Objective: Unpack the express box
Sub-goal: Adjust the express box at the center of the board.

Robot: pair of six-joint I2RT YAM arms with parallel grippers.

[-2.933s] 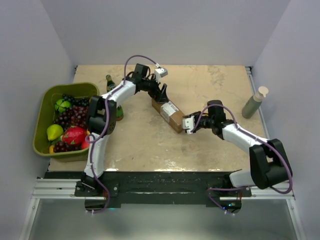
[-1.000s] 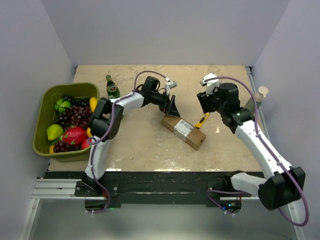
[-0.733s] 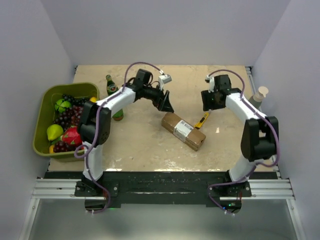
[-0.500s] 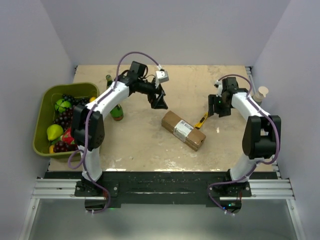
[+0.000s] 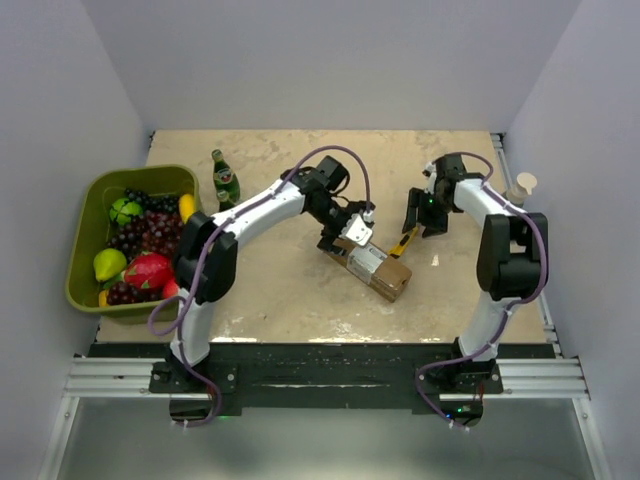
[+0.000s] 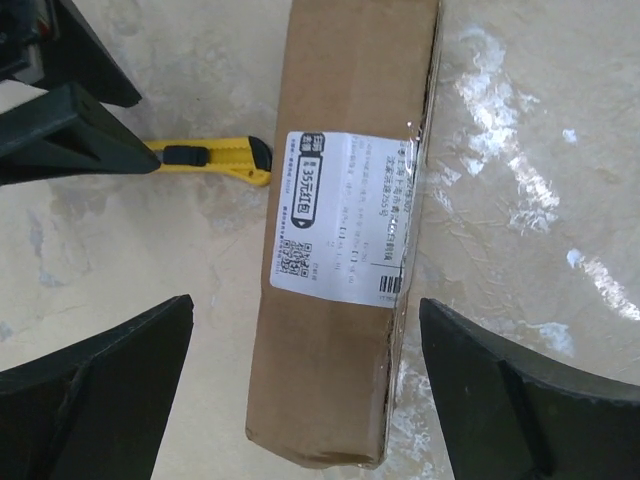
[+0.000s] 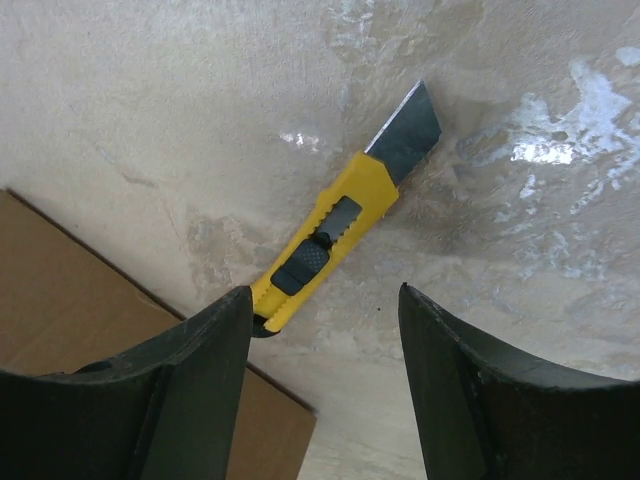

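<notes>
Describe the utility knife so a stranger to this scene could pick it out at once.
On the beige table, find the brown express box near the middle. The utility knife lies flat just right of it, one end at the box's edge. Unlike the box, it is slim and yellow, with a black slider and a dark blade extended.

Yellow utility knife [image 7: 330, 250] lies flat on the beige marbled table [image 5: 270, 290], blade extended, slider on top. Green bin [image 5: 76, 262] at the left edge holds dark grapes [image 5: 150, 230], a red dragon fruit [image 5: 148, 270], a pear [image 5: 108, 263] and other fruit. A green glass bottle [image 5: 224, 178] stands upright just beside the bin's far corner; a grey-green bottle [image 5: 508, 208] with a beige cap stands at the right edge.
</notes>
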